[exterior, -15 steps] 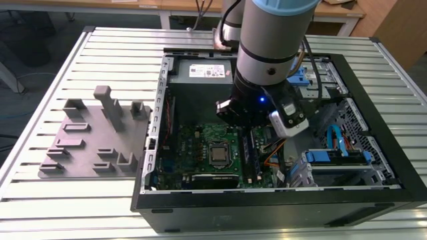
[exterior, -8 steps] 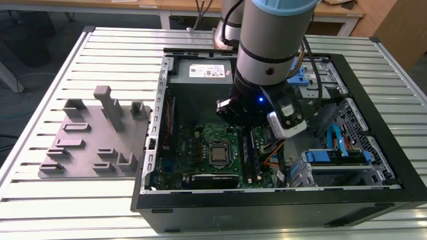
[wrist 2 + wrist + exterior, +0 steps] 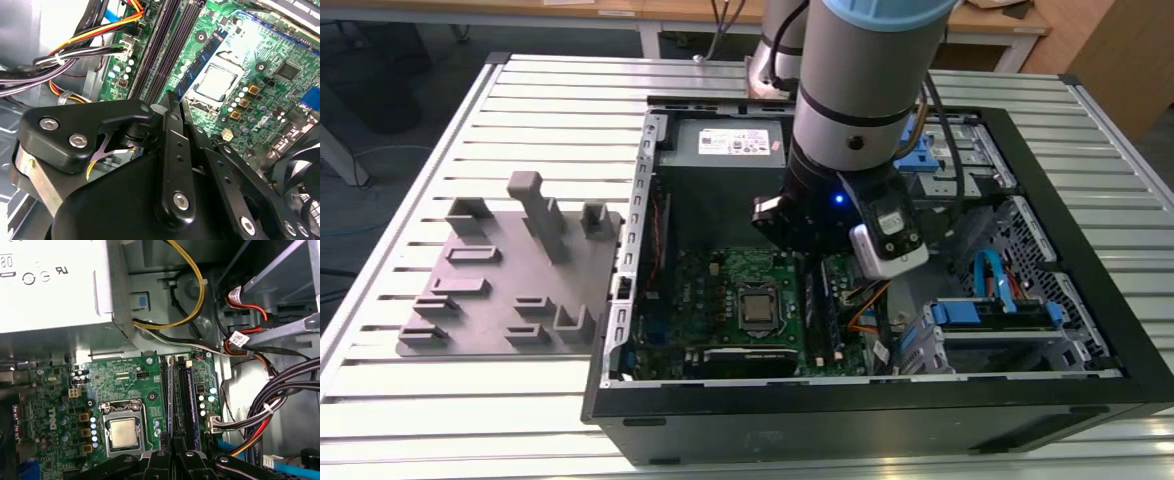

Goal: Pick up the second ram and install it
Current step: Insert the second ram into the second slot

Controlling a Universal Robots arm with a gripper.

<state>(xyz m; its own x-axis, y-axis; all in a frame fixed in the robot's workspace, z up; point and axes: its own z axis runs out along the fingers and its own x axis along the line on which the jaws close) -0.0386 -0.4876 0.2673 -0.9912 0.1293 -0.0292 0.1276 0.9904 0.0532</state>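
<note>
Your gripper (image 3: 173,446) is pinched narrow on the ram (image 3: 172,395), which stands on edge along the slots (image 3: 164,390). Beside them is the CPU socket (image 3: 122,432) on the motherboard (image 3: 125,375). Farther out, the grey fixture (image 3: 507,290) sits on the table (image 3: 520,100) at the exterior view's left of the case (image 3: 881,420).

The second ram (image 3: 172,395) stands edge-on, held above the motherboard.

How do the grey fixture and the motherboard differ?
The fixture is grey with upright posts; the motherboard is green with a square socket. The fixture lies on the table, outside the case; the motherboard sits inside it. Both lie flat.
</note>
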